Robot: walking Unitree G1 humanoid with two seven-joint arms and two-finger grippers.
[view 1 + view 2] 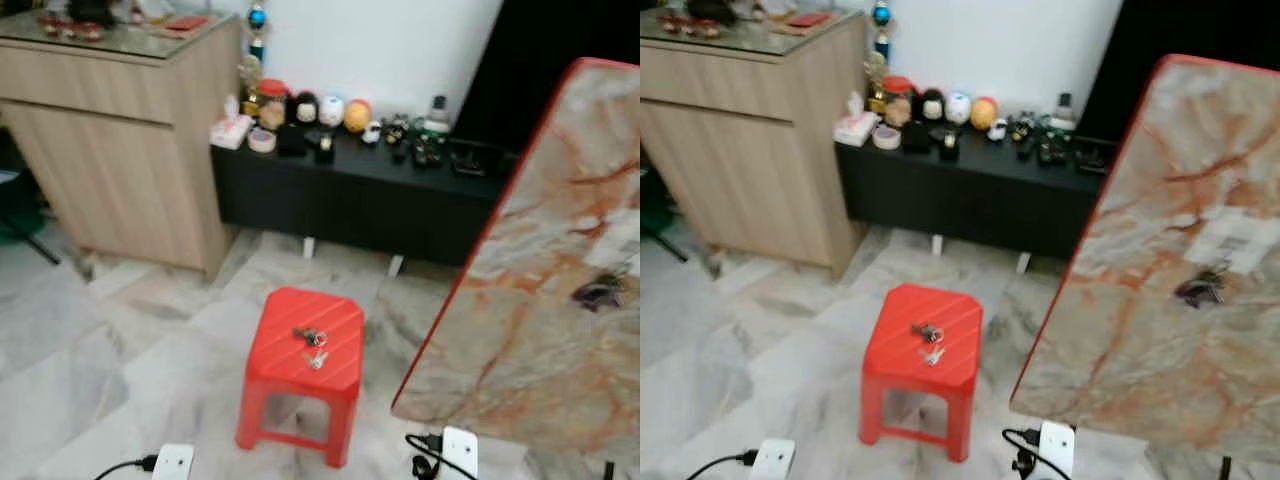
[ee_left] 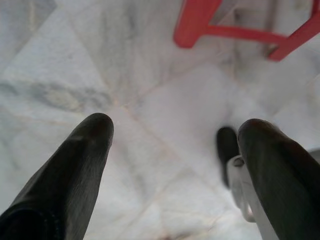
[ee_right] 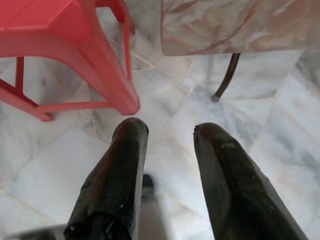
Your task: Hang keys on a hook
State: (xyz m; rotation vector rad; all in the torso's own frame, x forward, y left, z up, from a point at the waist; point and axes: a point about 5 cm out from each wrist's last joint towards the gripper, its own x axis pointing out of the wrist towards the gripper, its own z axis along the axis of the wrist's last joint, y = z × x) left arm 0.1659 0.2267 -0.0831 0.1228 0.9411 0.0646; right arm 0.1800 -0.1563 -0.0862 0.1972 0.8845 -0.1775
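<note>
A: Obs. 1. Two small bunches of metal keys (image 1: 311,345) lie flat on the ridged top of the red plastic stool (image 1: 340,312), near the middle, slightly toward the far side. Stool stands on the pale marble floor (image 1: 110,360).

B: Orientation?

A: Two separate sets; darker one with a ring on the far side, silver one on the near side. Blurred, so individual keys cannot be counted.

B: Claws?

A: Left claw (image 2: 175,150): both black fingers spread wide, nothing between them, pointing down at bare floor, a stool leg just ahead. Right claw (image 3: 167,145): fingers parted, empty, aimed at the floor beside the stool's near leg. Judgement: both arms hang low because no reach has begun; the task is at its start.

B: Hook?

A: A small dark fitting (image 1: 598,293) sits on the tilted marble-patterned board with a red edge (image 1: 540,300), right of the stool. Probably the hook, with something dark on it; too blurred to confirm. Board leans on thin dark legs, presumably to present its face at arm height.

B: Why keys on the stool?

A: Judgement: raised, central, unobstructed, an easy pick from above. Grip across the darker set's ring end would let its blades dangle.

B: Background?

A: Low black desk (image 1: 350,190) with figurines, wooden cabinet (image 1: 120,150) left. Not involved.
</note>
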